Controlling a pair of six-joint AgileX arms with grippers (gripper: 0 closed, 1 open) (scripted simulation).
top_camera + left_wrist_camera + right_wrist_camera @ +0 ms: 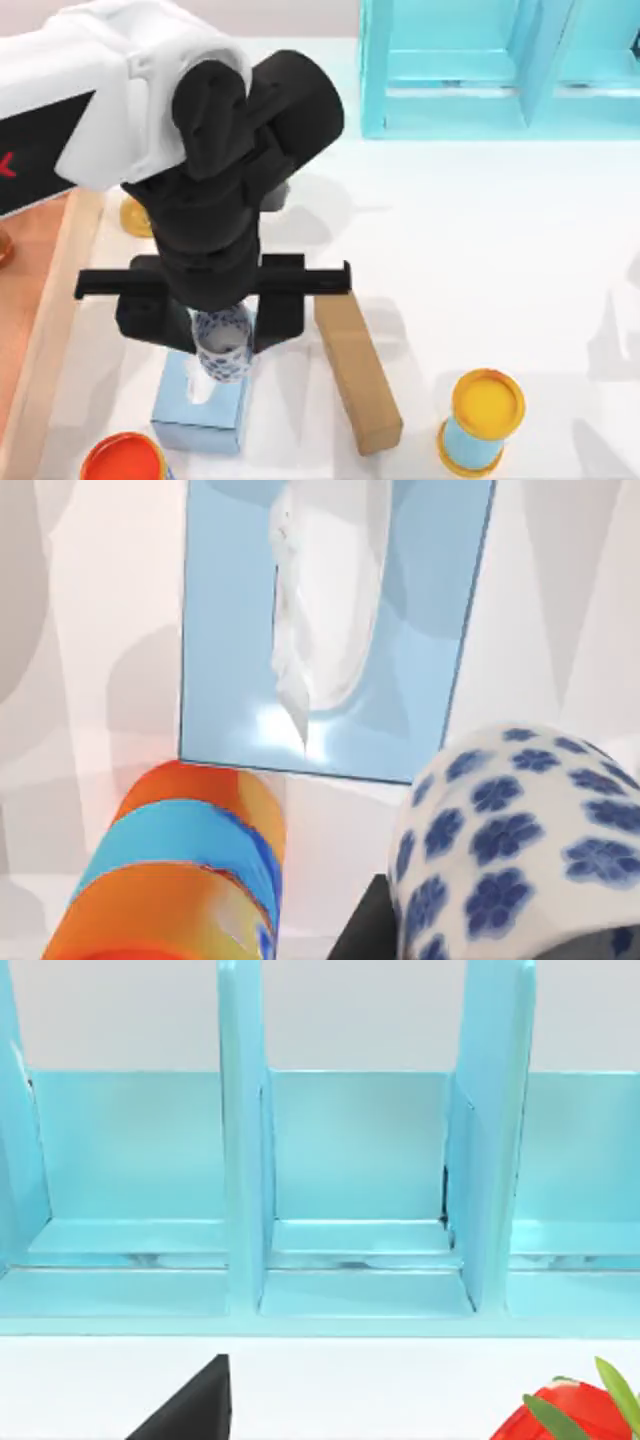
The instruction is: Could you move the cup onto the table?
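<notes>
1. The left gripper (228, 322) hangs over the left half of the table (480, 250), pointing straight down from the AgileX arm's black wrist.
2. Its two black fingers (146, 315) stand on either side of the cup (224, 343) and are clamped on it; the cup sits between them, protruding below the fingertips in the top view.
3. The cup is white with a blue flower pattern. It is held above the light-blue tissue box (200, 405), over the box's upper edge as seen from above. Whether the cup touches the box cannot be told.
4. In the left wrist view, the cup (510, 850) fills the near corner, with the tissue box (330, 630) and its white tissue beneath and beyond it.
5. An orange-and-blue cylinder (185, 870) lies just beside the tissue box; in the top view its orange top (122, 458) shows at the lower edge.
6. A wooden block (357, 372) lies on the table just to the right of the gripper, angled toward the lower right.
7. A light-blue cylinder with a yellow top (482, 420) stands farther right, apart from the block.
8. A brown wooden tray (50, 310) runs along the table's left side.
9. A light-blue shelf rack (500, 70) stands at the far edge of the table.
10. The right wrist view faces that rack (360, 1190); one dark finger tip (195, 1405) of the right gripper shows, and its state cannot be told.
</notes>
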